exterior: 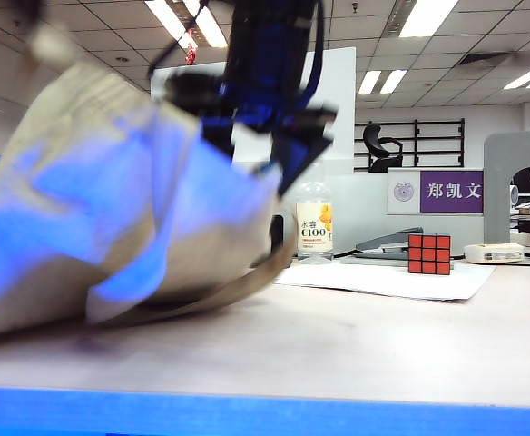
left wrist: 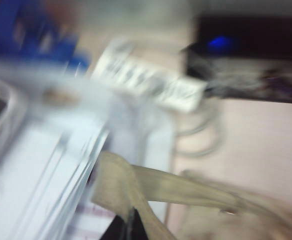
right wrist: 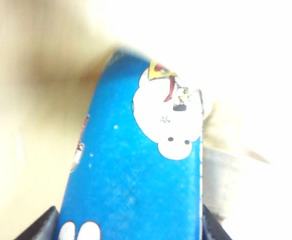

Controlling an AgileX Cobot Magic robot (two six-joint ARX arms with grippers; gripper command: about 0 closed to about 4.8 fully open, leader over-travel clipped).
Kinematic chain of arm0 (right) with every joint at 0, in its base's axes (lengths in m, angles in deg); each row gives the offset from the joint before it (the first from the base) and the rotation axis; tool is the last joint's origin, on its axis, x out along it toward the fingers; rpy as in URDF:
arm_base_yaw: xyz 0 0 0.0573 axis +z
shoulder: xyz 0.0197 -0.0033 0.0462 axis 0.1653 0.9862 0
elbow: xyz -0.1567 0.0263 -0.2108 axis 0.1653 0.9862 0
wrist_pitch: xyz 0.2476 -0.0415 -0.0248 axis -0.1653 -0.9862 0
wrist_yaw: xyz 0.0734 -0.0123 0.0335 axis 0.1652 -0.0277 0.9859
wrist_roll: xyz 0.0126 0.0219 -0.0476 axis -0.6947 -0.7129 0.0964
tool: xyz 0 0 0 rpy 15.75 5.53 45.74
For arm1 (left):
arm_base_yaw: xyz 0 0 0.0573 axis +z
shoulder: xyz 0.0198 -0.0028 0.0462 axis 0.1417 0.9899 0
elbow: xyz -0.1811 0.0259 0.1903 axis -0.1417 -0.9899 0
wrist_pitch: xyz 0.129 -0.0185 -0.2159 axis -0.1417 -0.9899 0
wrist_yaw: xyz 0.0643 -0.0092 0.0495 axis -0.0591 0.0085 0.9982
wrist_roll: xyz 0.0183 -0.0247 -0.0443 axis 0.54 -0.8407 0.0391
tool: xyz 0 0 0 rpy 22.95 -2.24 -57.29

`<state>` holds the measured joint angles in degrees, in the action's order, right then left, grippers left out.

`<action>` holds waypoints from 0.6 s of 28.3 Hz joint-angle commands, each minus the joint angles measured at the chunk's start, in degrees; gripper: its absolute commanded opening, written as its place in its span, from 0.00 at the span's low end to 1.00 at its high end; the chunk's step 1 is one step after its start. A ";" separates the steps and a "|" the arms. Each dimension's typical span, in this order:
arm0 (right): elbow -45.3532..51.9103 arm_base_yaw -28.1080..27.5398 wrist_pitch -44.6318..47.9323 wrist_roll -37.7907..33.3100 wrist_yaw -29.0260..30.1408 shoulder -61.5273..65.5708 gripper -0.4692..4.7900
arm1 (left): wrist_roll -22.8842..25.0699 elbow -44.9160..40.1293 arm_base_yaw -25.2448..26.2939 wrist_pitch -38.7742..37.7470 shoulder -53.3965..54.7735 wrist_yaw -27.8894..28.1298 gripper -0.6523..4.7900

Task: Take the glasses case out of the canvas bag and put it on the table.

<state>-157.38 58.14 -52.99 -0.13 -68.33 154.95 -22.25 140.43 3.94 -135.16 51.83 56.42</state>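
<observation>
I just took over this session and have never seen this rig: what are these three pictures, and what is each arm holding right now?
It is a two-armed robot at a table. The wide picture comes from a fixed camera: a dark arm reaches down to the canvas bag; a bottle, a Rubik's cube and a white box stand beyond it. The other two are wrist cameras. The left one, blurred, shows the left gripper, jaws shut on a bag strap. The right one shows the right gripper, jaws either side of the blue glasses case amid bag cloth; a firm grip cannot be confirmed.
</observation>
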 commanded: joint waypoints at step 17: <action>15.15 -31.08 5.90 -0.61 5.84 -9.79 0.59 | -5.84 -5.97 3.78 8.46 1.53 -13.42 0.11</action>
<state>-142.58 28.72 -49.10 -0.77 -61.81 145.73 -28.74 134.20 8.03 -130.20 54.26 45.49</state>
